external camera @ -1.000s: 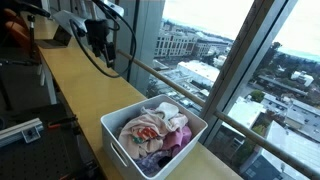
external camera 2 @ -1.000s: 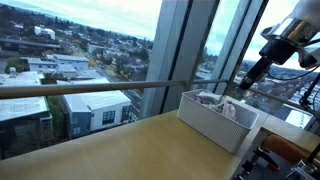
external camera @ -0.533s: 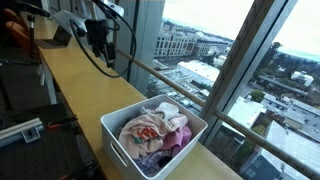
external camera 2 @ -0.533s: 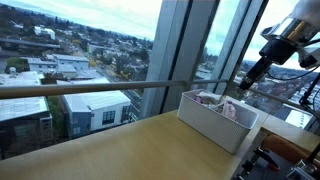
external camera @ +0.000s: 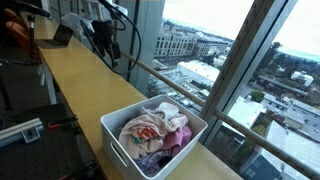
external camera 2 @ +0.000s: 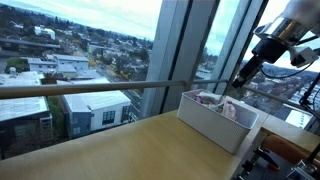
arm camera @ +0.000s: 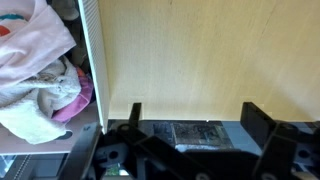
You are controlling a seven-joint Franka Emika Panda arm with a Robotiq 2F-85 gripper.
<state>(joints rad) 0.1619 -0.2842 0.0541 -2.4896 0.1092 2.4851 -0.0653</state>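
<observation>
A white plastic bin full of crumpled pink, white and purple cloths stands on a long light wooden counter. It also shows in an exterior view and at the left of the wrist view, with the cloths inside. My gripper hangs above the counter, right beside the bin. In the wrist view the gripper is open and empty over bare wood. In an exterior view the gripper hangs behind the bin.
Tall windows with a metal rail run along the counter's far edge, with city buildings outside. A dark laptop-like object lies at the counter's far end. Cables hang from the arm. Equipment stands on the floor beside the counter.
The arm has shifted a little: in both exterior views the gripper sits slightly farther along than before. The bin and cloths have not moved.
</observation>
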